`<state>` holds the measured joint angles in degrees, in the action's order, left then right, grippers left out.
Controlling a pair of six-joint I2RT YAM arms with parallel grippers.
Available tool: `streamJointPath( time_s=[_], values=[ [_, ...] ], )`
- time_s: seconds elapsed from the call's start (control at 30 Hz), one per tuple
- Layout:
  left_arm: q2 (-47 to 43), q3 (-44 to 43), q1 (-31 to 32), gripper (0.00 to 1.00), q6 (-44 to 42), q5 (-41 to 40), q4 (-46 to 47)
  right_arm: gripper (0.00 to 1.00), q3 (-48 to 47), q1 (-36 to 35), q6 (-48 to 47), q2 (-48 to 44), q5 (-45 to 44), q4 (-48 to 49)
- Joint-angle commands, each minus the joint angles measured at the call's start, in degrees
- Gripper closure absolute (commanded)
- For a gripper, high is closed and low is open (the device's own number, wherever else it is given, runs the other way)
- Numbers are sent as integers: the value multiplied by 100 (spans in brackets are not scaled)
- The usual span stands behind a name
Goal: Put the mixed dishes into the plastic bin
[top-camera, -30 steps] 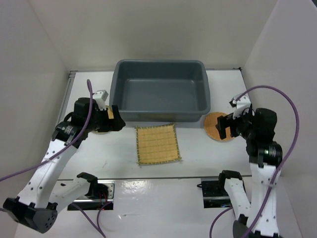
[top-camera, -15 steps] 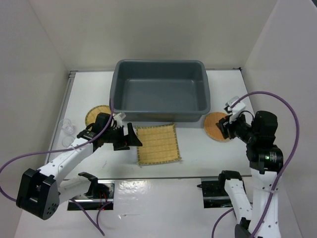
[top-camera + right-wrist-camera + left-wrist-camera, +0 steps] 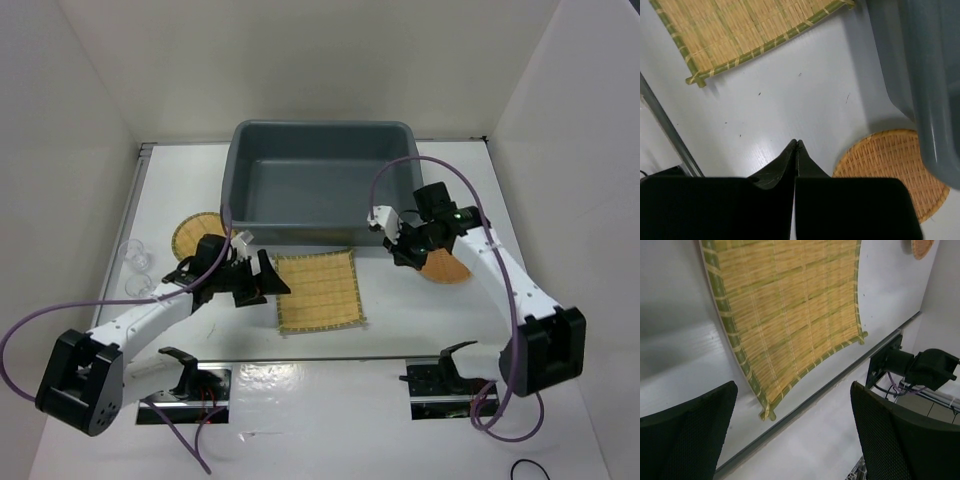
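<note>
Nearest: a metal rail (image 3: 330, 358) runs along the table (image 3: 400, 312) edge. A black clamp (image 3: 920, 367) is fixed to it below my arm bases.

Left claw (image 3: 264, 282): fingers spread wide, nothing between them. It hangs low at the left edge of the bamboo mat (image 3: 318, 290). In the left wrist view the left claw (image 3: 792, 390) frames the mat's near corner, and both finger pads (image 3: 687, 440) are off the mat. I cannot tell whether they touch the table. The bamboo mat (image 3: 790, 315) lies flat, slats unbroken, with its green binding visible on the edges.

Right claw (image 3: 395, 248): fingers pressed together, gripping nothing. It sits between the mat's right side and the orange-brown disc (image 3: 447, 266). In the right wrist view the right claw (image 3: 796, 145) points at bare table, with the mat corner (image 3: 750, 30) off to one side. The orange-brown disc (image 3: 890, 165) lies flat on the other side.

In the way:
- My right forearm covers part of that disc from above.
- The bin (image 3: 920, 75) wall cuts off the disc's far edge in the wrist view.

Left of the mat: the yellow-tan disc (image 3: 195, 235) lies flat, well apart from the mat. Two glass cups (image 3: 136, 256) stand further left.

Farthest: the bin (image 3: 325, 232) is upright, its near wall just beyond the mat, with none of the dishes inside. A purple cable (image 3: 400, 172) loops over its right end.
</note>
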<state>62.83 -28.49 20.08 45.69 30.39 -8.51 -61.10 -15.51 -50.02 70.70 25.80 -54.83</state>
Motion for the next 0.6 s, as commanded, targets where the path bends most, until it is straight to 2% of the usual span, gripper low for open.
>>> streamJointPath(
  time_s=[0.0,0.23,0.37,0.57],
  values=[
    [255,-419,23,0,-7,-156,245,100,-51,-233,113,618,-311,698],
    [1159,-965,-390,0,-367,-183,183,100,2,-356,940,1261,-453,2299],
    [1740,-1501,-942,0,-500,-271,95,100,-113,-356,1179,1656,-593,2784],
    [2778,-2185,-1488,0,-605,28,324,100,-384,-356,1363,2254,-962,3241]
  ],
)
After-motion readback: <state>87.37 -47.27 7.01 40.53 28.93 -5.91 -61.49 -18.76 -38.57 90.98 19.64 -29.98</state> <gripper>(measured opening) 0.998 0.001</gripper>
